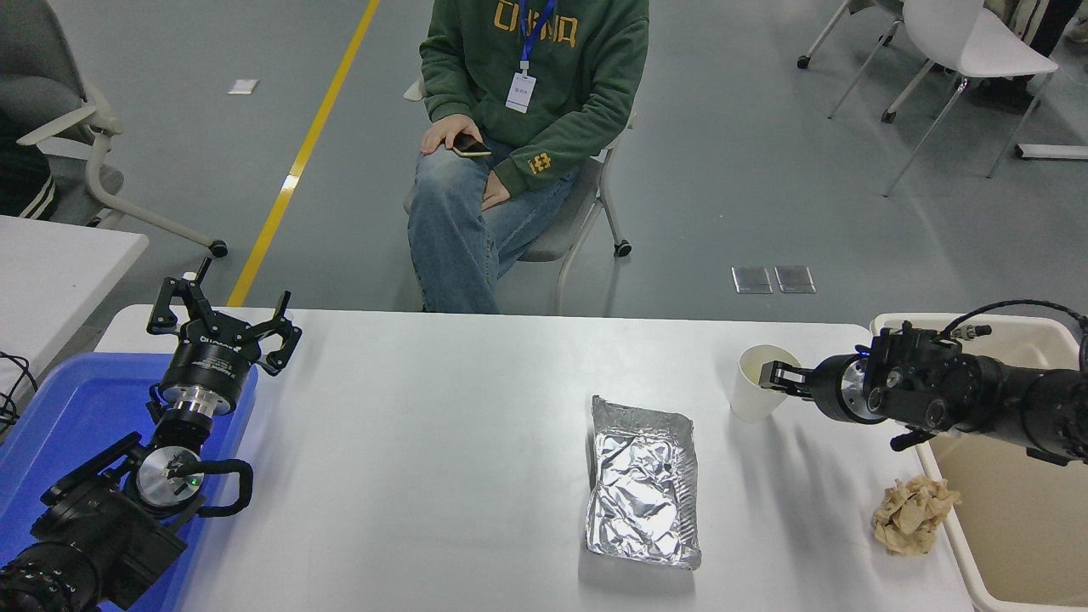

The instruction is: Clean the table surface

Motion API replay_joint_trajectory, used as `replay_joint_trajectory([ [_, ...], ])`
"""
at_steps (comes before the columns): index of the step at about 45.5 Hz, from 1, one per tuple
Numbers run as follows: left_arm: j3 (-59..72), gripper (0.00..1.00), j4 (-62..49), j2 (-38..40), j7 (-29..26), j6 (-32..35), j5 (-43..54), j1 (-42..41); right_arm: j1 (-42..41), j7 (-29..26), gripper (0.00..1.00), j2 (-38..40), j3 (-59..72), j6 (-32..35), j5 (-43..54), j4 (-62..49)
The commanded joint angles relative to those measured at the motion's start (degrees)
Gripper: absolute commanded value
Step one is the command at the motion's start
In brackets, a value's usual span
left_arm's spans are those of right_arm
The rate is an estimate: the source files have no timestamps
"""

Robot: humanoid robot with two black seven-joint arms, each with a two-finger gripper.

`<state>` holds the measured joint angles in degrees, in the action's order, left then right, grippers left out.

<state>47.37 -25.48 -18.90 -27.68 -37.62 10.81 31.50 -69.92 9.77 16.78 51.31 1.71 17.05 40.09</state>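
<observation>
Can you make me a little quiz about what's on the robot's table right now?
1. True or false: the crumpled silver foil tray lies between the white paper cup and the blue plastic tray.
2. Which thing is nearest the beige bin? A) the foil tray B) the crumpled brown paper ball C) the blue tray
3. Fill in: the right end effector is at the rim of the ____.

Key: 1 true, going across the white table surface. 2 B. 3 cup; whether it grips the rim cannot be told. The left end effector sits open over the blue tray's far corner.
</observation>
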Motion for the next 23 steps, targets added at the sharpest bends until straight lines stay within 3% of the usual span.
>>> replay_joint_trajectory([
  [1, 0.0, 1.0, 0.0, 0.0, 0.0, 0.0, 0.0, 0.0, 0.0, 0.1, 0.0, -0.3, 0.1, 3.8, 0.2, -1.9],
  [23, 0.0, 1.0, 0.1, 0.0, 0.0, 0.0, 0.0, 0.0, -1.7, 0.6, 0.0, 2.7, -0.8, 4.8, -1.2, -1.4],
])
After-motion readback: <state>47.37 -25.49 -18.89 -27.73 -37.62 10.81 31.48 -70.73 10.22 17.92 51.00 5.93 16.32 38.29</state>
